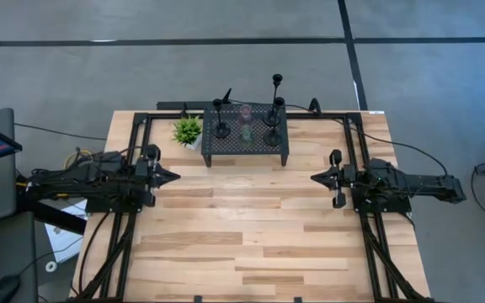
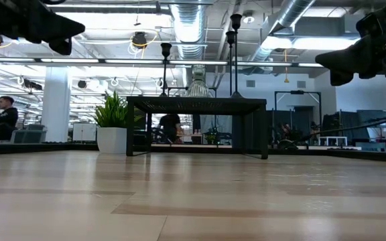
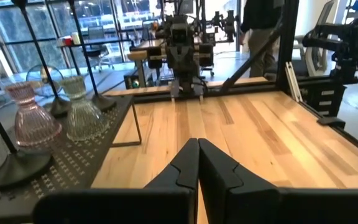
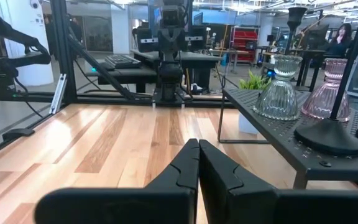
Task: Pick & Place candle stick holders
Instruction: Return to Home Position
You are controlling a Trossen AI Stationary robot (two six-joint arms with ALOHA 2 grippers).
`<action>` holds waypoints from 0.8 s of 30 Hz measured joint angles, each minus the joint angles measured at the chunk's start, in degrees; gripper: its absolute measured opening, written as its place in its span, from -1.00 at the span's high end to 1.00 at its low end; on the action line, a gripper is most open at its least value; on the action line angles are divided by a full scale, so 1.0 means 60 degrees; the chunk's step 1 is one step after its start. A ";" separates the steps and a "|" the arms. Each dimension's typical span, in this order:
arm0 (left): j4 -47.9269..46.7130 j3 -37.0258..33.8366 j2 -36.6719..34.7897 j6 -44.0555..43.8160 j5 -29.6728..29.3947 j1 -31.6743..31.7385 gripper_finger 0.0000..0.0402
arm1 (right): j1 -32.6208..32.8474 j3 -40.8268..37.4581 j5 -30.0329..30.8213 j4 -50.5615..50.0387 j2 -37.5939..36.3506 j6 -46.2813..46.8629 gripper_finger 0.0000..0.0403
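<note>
Homing: my left claw [image 1: 173, 177] near the bench [image 1: 251, 244] left edge and right claw [image 1: 315, 178] near its right edge, both pressed together, empty. Holders [image 1: 246, 133] on the stand [image 1: 226, 151] at the far edge; best to retract level and slow.

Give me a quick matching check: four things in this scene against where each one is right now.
1. pink glass holder
2. potted plant
3. left gripper
4. right gripper

A. shut, above the table's right side
B. on the table, beside the black stand
C. on top of the black stand
D. shut, above the table's left side

Pairs: 1-C, 2-B, 3-D, 4-A.
</note>
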 joint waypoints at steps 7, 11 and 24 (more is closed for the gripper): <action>0.0182 -0.0157 -0.0003 -0.0173 -0.0050 0.0002 0.98 | 0.0000 -0.0004 0.0004 -0.0001 0.0000 0.0000 1.00; 0.0221 -0.0471 -0.0006 -0.0280 -0.0039 0.0002 0.97 | 0.0000 -0.0004 0.0007 -0.0004 0.0000 0.0001 1.00; 0.0250 -0.1989 0.0154 -0.0219 0.0033 -0.0001 0.96 | -0.0003 -0.0011 0.0007 -0.0007 0.0007 0.0000 1.00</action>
